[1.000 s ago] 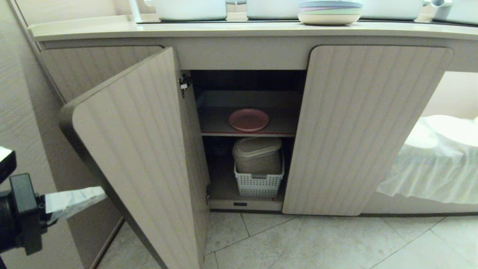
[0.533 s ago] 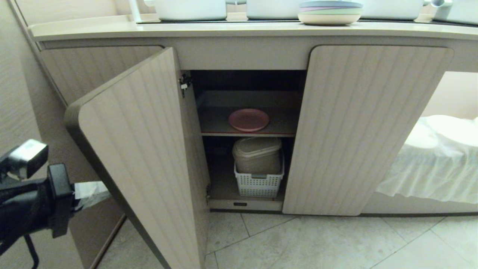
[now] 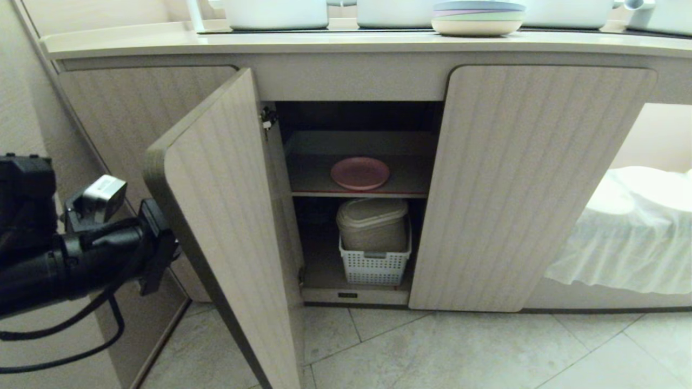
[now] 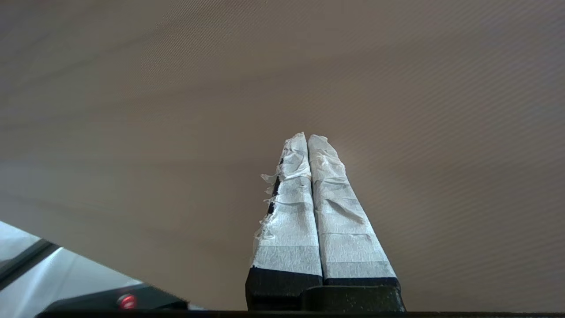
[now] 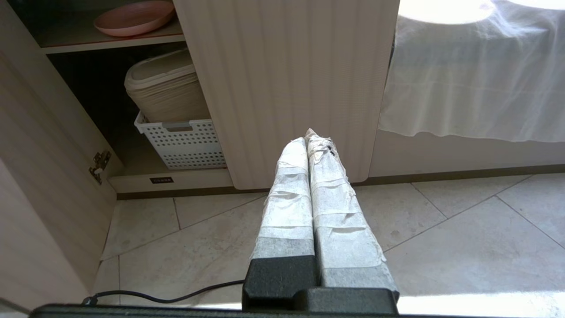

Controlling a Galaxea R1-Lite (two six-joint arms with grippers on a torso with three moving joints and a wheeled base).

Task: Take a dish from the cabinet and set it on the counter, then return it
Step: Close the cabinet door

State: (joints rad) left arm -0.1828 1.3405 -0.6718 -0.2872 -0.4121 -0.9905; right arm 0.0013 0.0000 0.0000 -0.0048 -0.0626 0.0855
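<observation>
The round, shallow pink plastic plate (image 3: 360, 173) sits on the grey upper shelf (image 3: 313, 175) of the low beige fluted cabinet (image 3: 519, 183), near the shelf's red front edge and untouched. Its left-hand door (image 3: 227, 216) hangs only partly open, and the left claw (image 4: 307, 140), fingers pressed together and holding nothing, is pressed up close to the door's outer face. From that side a push would swing the door shut across the opening, not wider, and the arm is now pushing it shut. The way in to the plate is narrow between the two doors, and an arm could clip either one. The right claw (image 5: 307, 138), also pressed together and empty, hangs low over the tiled floor (image 5: 463, 229). Up on the cream table (image 3: 346, 43) a blue-topped stack of pastel plates (image 3: 477, 18) stands at the front edge, easy to knock.
</observation>
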